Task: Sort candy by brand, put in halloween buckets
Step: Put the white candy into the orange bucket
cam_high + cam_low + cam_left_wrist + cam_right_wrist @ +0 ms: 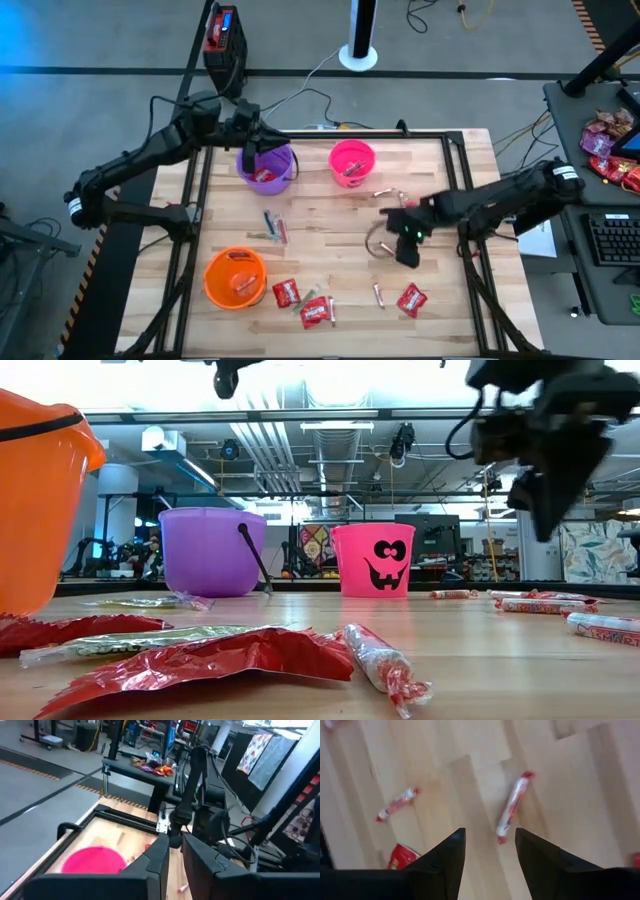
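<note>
Three buckets stand on the wooden table: purple [266, 166], hot pink [352, 162] and orange [236, 278]. Red packets [286, 292] [411, 299] lie near the table's near edge. Thin sticks lie mid-table [271, 226] and by the pink bucket [385, 193]. My left gripper [249, 152] hovers over the purple bucket's left rim; the left gripper [175, 845] is nearly closed, most likely on something thin. My right gripper [398, 222] hangs above the table right of centre. It is open [490, 842], pointing down, with a white stick [512, 807] beyond its fingers.
Black frame rails [196, 190] border the table. A side desk on the right carries a pile of red and purple bags [608, 148] and a keyboard [610, 240]. Bare wood [330, 240] lies between the buckets and the candy. Another stick [396, 804] and a red packet [402, 857] lie below my right gripper.
</note>
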